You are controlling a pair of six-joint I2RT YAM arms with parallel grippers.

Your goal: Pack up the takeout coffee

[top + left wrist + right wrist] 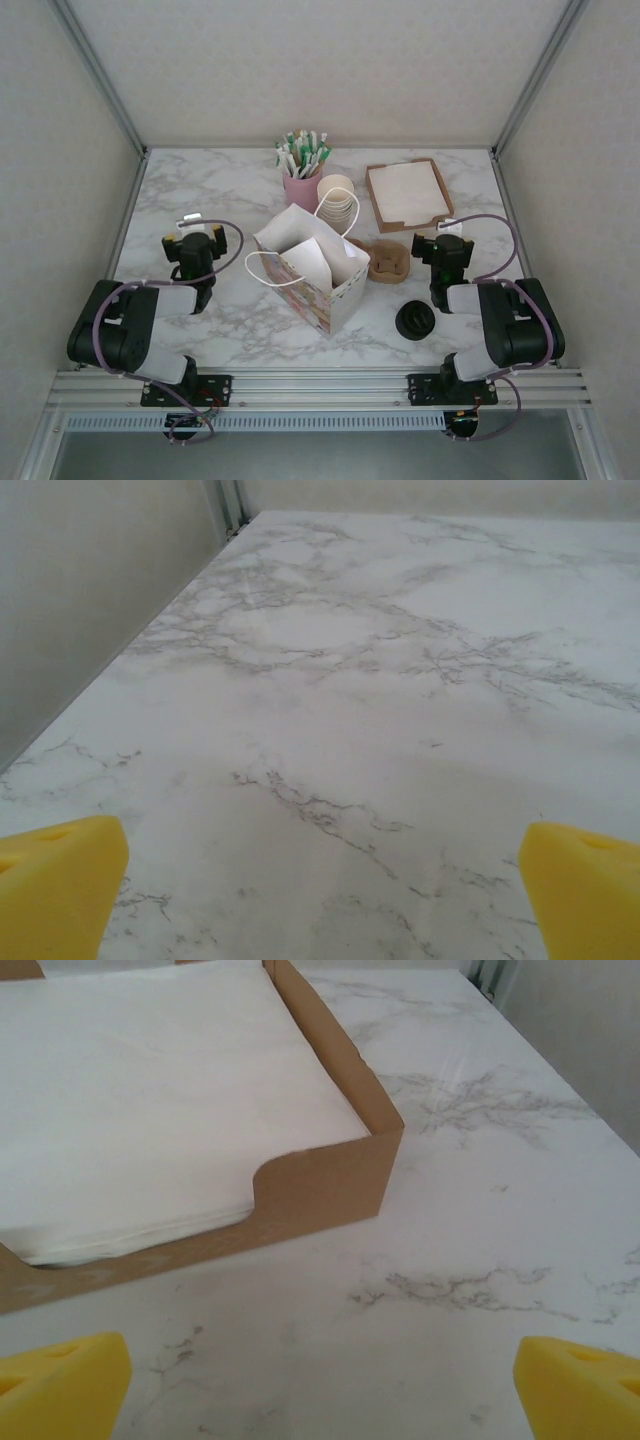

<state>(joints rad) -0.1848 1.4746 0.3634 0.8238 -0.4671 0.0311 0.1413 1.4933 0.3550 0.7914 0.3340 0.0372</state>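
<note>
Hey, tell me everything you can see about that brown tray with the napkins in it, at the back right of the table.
The napkin tray is a shallow, roughly square open box of plain brown cardboard. Its low walls are upright, and the near one dips in a curved cut-out. A flat stack of white napkins fills it almost to the rim. It sits flat on the marble table, back right, turned slightly askew. Nothing but the table and napkins touches it.
</note>
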